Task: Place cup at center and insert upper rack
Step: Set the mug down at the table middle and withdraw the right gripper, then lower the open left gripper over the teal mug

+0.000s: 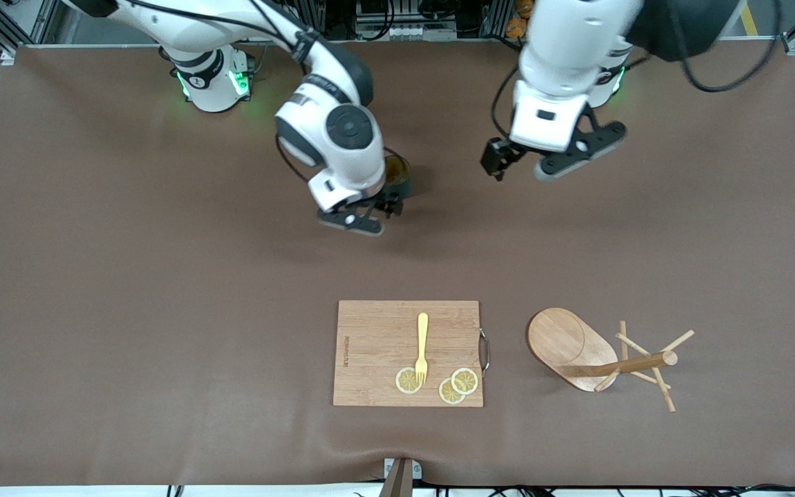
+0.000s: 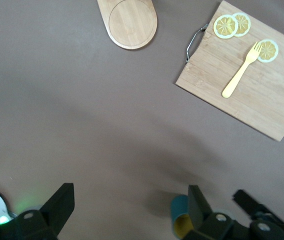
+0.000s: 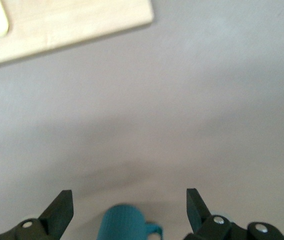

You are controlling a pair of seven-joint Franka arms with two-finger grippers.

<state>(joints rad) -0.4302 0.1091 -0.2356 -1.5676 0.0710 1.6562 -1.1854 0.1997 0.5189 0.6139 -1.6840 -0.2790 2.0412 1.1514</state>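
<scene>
while both arms hang over the brown worktop [image 1: 128,276], the cup [image 1: 397,172] stands upright mid-worktop.
right tool [image 1: 363,215], released, hovers just over the cup; left tool [image 1: 542,160], released, moves above bare worktop. nearer the camera lie the cutting board [image 1: 377,345] with fork [image 1: 422,347], then the tipped upper rack [image 1: 577,352].

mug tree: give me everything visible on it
The mug tree is light wood: an oval flat base, one round post and several thin stick pegs. It is tipped over on the brown table, the base tilted on its edge, the post lying toward the left arm's end, the pegs splayed around its tip. It lies beside the cutting board, apart from its metal handle. Neither tool touches it; only the table does. The left wrist view shows just the base.
</scene>
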